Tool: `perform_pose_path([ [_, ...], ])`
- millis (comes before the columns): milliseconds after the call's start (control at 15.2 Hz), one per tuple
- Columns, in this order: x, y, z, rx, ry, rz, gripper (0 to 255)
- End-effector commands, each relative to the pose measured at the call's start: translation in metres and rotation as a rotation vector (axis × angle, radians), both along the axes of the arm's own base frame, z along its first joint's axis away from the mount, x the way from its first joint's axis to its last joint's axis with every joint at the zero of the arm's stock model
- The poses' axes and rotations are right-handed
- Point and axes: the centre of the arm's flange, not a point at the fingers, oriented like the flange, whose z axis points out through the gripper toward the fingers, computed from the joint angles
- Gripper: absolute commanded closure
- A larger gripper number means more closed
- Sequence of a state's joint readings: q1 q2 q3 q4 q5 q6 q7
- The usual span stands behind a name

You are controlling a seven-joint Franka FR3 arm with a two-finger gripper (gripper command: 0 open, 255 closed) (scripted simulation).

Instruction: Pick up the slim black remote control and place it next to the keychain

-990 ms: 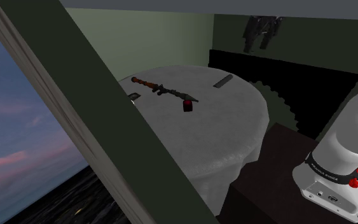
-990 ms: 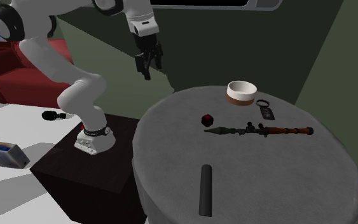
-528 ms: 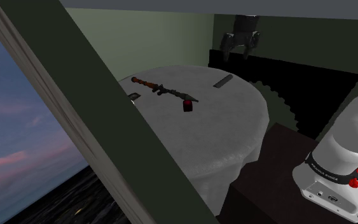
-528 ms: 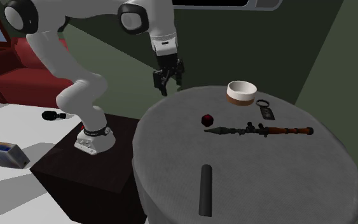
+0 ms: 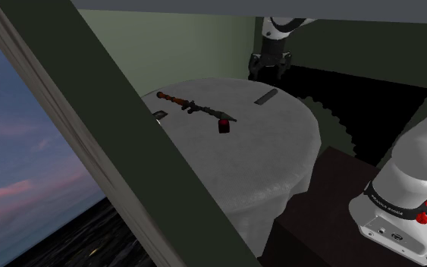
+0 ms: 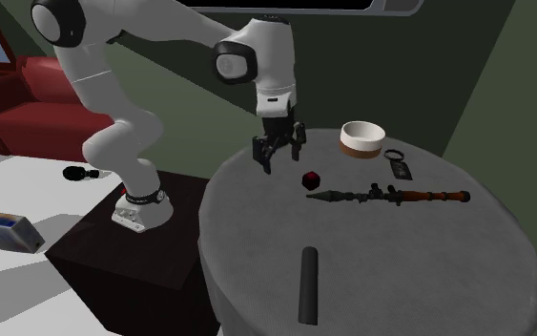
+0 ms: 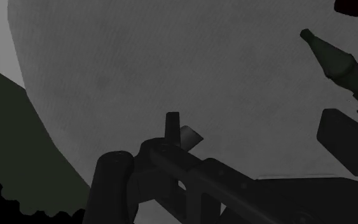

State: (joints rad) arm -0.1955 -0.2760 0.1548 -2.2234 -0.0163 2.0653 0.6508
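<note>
The gripper [image 6: 278, 157] hangs spread and empty over the table's [image 6: 428, 277] edge. The remote [image 6: 308, 284] lies near the edge, well apart from the keychain [image 6: 397, 163].

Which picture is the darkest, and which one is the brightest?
Wrist view: the darkest; the grey table looks dim and the black gripper hardly stands out against it. Shoulder view: also dim, with a pure black area behind the table. Second exterior view: the brightest; the white arm and the slim black remote show plainly.
</note>
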Motion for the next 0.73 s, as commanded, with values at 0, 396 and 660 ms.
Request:
perform_pose_path([
  [0, 0.018, -0.009, -0.015, -0.011, -0.001, -0.078, 0],
  [396, 0.067, -0.048, -0.059, -0.044, 0.000, -0.301, 0],
  [660, 0.094, -0.081, -0.088, -0.066, 0.000, -0.450, 0],
])
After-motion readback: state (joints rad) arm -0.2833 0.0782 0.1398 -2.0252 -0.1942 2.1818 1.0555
